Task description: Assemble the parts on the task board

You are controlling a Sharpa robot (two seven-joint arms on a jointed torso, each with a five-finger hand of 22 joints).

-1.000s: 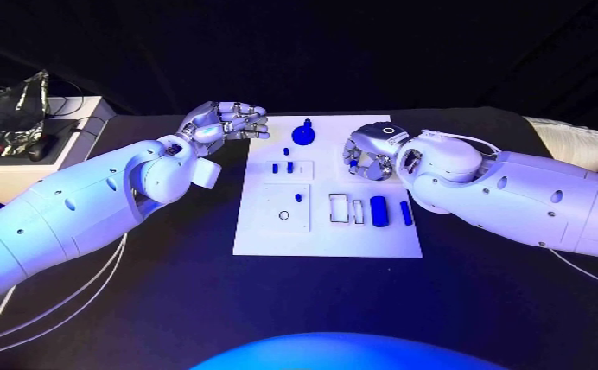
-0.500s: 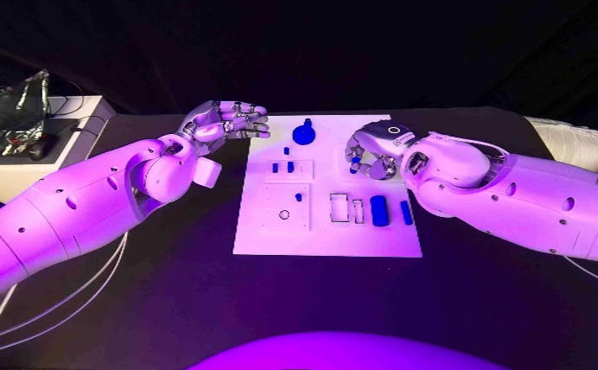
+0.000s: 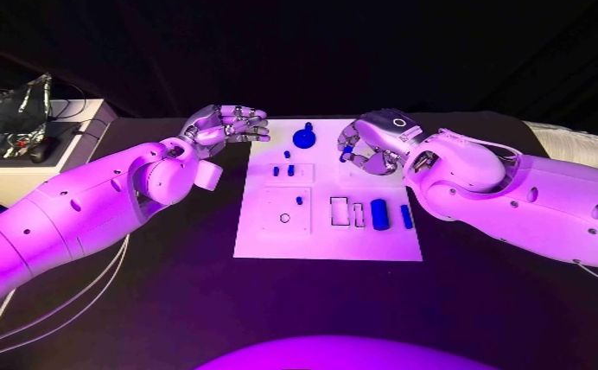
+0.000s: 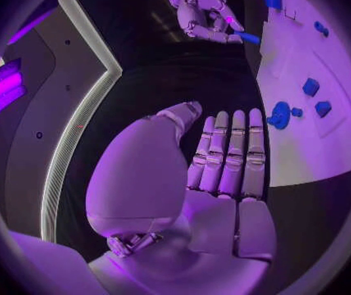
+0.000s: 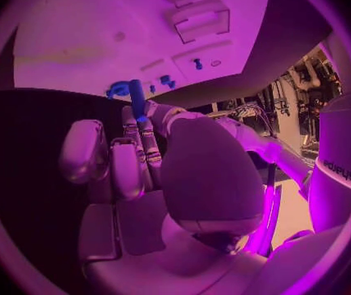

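The white task board [image 3: 327, 236] lies in the middle of the black table. On it sit a round blue knob [image 3: 304, 137], four small blue pieces [image 3: 285, 170] and two upright blue pegs [image 3: 378, 213] near its right side. My right hand [image 3: 372, 143] hovers over the board's far right part and pinches a slim blue peg [image 5: 136, 98] between thumb and fingers. My left hand [image 3: 228, 125] hangs just off the board's far left corner, fingers extended, holding nothing. In the left wrist view the board [image 4: 306, 144] and the knob [image 4: 280, 115] lie past the fingertips [image 4: 233, 121].
A white stand with a crinkled foil object and cables [image 3: 31, 124] sits off the table's left side. Thin cables [image 3: 50, 301] trail under my left arm. Empty recesses [image 3: 284, 210] mark the board's near left part.
My right hand has risen and shifted toward the board's far edge with the blue peg in it. The left hand has stayed put.
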